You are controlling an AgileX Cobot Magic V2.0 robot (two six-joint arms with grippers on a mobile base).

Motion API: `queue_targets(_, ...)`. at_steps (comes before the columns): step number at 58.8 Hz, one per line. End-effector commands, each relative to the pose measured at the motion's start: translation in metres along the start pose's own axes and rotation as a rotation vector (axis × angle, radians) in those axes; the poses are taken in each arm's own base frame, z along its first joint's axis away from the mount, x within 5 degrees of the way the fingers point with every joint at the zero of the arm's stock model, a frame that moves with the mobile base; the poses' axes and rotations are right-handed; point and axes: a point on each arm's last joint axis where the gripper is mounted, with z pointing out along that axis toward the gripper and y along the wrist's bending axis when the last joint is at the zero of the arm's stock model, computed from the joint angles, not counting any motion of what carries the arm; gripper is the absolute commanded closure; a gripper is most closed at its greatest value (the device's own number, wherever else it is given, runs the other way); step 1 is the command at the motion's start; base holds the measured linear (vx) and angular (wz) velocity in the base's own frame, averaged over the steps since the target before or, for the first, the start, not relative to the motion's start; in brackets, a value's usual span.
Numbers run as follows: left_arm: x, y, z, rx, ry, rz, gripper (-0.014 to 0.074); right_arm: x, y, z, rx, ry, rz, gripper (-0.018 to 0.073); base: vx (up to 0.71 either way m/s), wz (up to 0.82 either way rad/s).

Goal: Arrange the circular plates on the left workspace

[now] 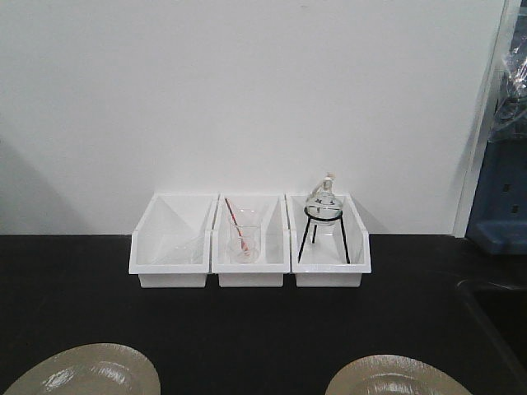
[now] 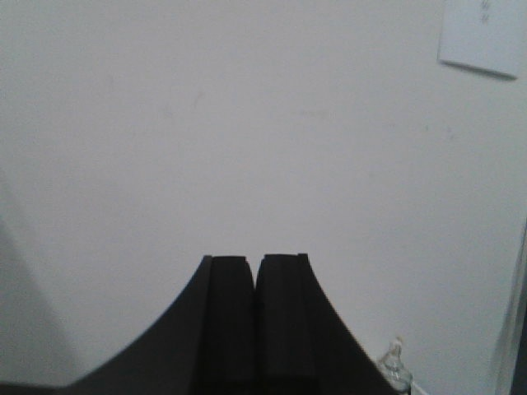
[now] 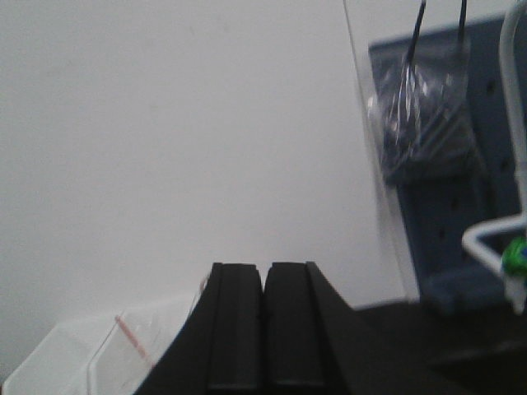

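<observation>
the left gripper (image 2: 255, 263) has its black fingers pressed together on nothing and points at the white wall. the right gripper (image 3: 263, 267) is the same. two round, glossy tan plates with pale rims lie on the matte black bench top (image 1: 74, 288) at its near edge, the left plate (image 1: 82, 372) and the right plate (image 1: 397, 377) well apart. judged from this, the right plate wants moving left. spread the fingers first, pinch its rim, and carry it low, away from the white plastic bins (image 1: 249, 247) of glassware.
</observation>
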Motion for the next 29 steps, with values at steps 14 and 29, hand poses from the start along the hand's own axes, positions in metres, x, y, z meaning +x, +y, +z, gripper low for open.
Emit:
queue_targets(14,0.021,-0.020,0.085,0.037,0.375,-0.226,0.0594,0.018,0.034,0.099,-0.322,0.533,0.158,0.0559,0.00,0.00)
queue_targets(29,0.071,-0.050,0.099,0.204,0.699,-0.235,0.0594,0.059,0.055,0.136,-0.734,0.766,0.379,0.0559,0.00,0.00)
